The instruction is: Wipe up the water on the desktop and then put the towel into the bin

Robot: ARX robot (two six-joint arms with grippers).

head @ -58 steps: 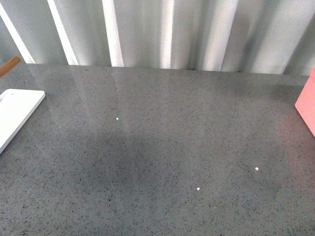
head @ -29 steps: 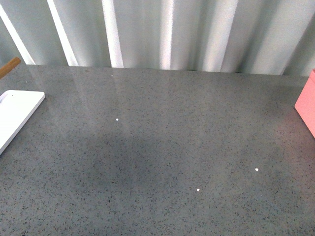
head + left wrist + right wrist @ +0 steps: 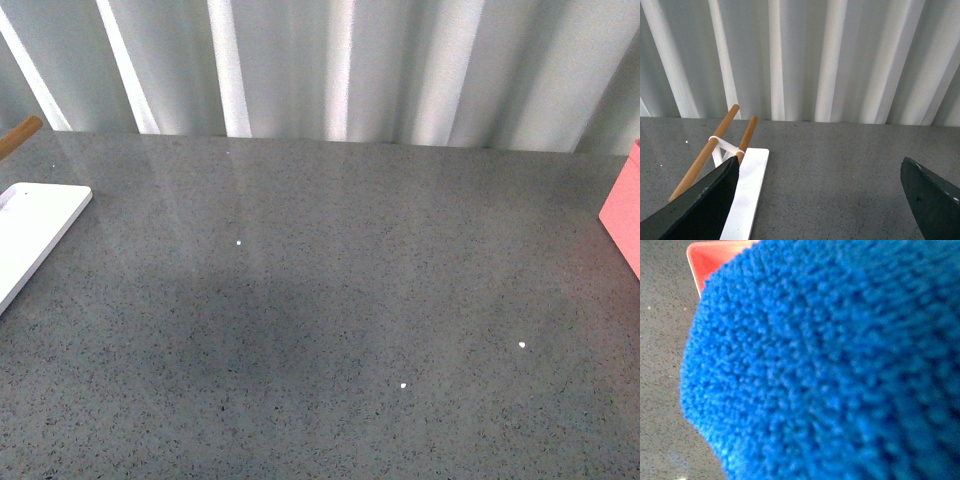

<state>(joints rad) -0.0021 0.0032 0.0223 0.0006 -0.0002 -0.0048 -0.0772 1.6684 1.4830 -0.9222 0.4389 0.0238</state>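
The dark-grey speckled desktop (image 3: 330,300) fills the front view; neither arm shows there. The blue fuzzy towel (image 3: 840,365) fills the right wrist view, bunched close to the camera and hiding my right gripper's fingers, which are shut on it. A pink-red bin corner (image 3: 715,260) shows behind the towel, and its edge shows at the right of the front view (image 3: 625,215). My left gripper (image 3: 822,200) is open and empty over the desktop (image 3: 830,170), its dark fingers (image 3: 705,205) spread wide.
A flat white board (image 3: 35,225) lies at the left edge of the desktop, also in the left wrist view (image 3: 747,190), with two wooden rods (image 3: 707,150) beside it. A corrugated light wall (image 3: 330,60) stands behind the desk. Small bright specks (image 3: 403,385) dot the surface.
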